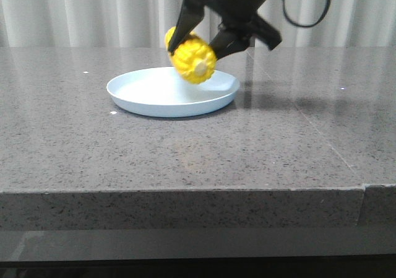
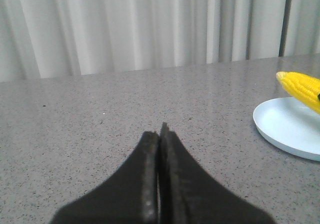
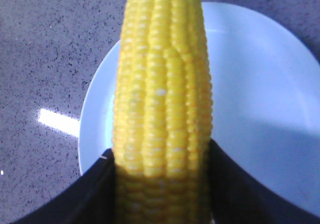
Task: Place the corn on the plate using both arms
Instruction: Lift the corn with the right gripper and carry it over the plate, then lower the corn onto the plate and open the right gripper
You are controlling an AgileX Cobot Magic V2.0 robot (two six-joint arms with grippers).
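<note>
Right gripper [image 1: 199,43] jaws clamped on the corn [image 1: 193,57], held in the air over the plate [image 1: 127,94]. Left gripper [image 2: 160,134] jaws closed, empty, well apart. Advice: lower until the cob nears the plate, level it, then release.

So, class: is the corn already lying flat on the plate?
No: in the front view the corn hangs above the plate, clamped in the right gripper.
</note>
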